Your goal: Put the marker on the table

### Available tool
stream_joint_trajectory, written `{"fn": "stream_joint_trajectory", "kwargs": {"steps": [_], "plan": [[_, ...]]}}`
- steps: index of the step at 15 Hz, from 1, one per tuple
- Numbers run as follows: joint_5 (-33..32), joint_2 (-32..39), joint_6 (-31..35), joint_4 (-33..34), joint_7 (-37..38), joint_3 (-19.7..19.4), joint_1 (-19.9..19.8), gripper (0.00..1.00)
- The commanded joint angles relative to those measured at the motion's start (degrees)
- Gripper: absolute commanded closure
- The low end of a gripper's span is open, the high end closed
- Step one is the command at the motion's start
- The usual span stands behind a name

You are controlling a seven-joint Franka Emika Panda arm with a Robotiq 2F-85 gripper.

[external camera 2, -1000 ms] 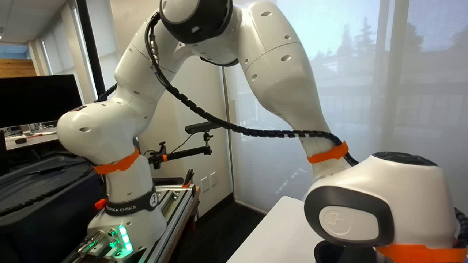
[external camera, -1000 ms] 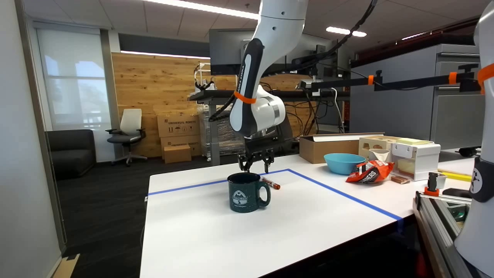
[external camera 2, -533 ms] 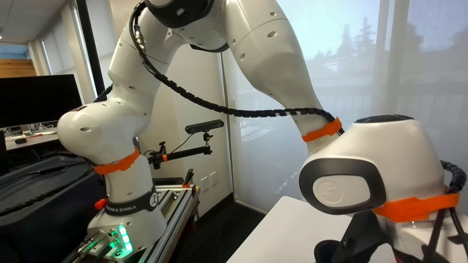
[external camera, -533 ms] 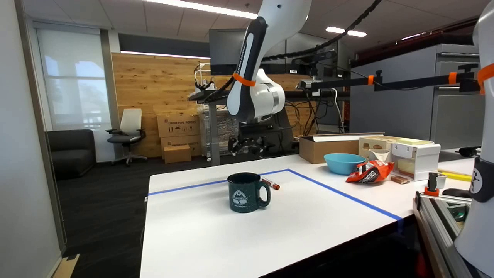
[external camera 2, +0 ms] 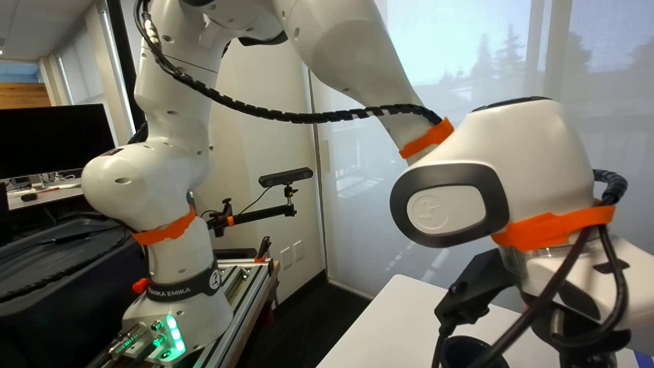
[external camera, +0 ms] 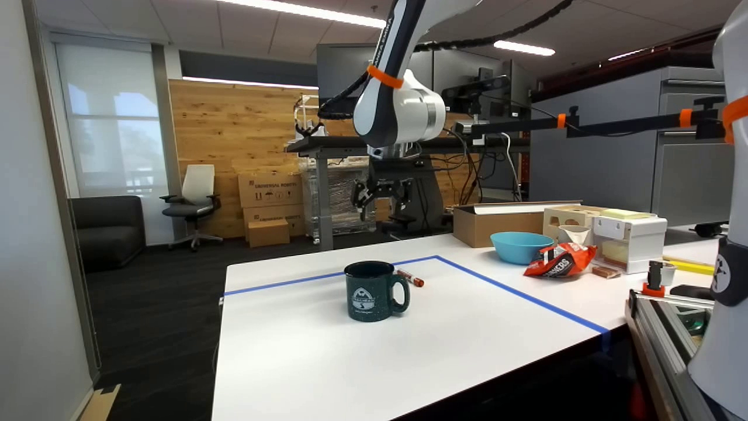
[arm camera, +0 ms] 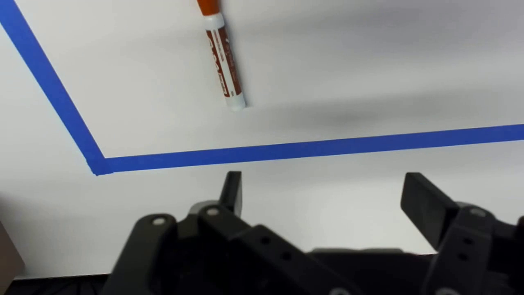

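The marker (external camera: 411,278) lies on the white table (external camera: 304,356), behind and to the right of the dark green mug in an exterior view. In the wrist view the marker (arm camera: 224,61) shows its orange-brown cap, white body and label, and lies inside the blue tape corner; its cap end is cut off at the top edge. My gripper (external camera: 381,211) hangs well above the far part of the table, apart from the marker. In the wrist view the gripper (arm camera: 321,180) has its fingers wide apart with only table between them. In the exterior view (external camera 2: 378,327) of the table's corner, the marker does not show.
The mug (external camera: 370,298) stands upright beside the marker; its rim also shows in an exterior view (external camera 2: 462,347). Blue tape (external camera: 526,297) marks the table. A blue bowl (external camera: 520,247), a red snack bag (external camera: 562,259) and boxes (external camera: 497,225) stand at the right.
My gripper has risen from near the tabletop behind the mug, empty. The arm has drawn upward and its wrist tilt has changed. The marker and mug have not moved.
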Motion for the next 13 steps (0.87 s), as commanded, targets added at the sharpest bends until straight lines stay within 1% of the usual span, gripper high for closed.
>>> {"fn": "stream_joint_trajectory", "kwargs": {"steps": [1, 13], "plan": [[-2.07, -0.9, -0.2, -0.39, 1.3, 1.78, -2.03, 0.0], [-2.11, -1.31, -0.26, -1.0, 1.31, 1.83, -2.06, 0.0]]}}
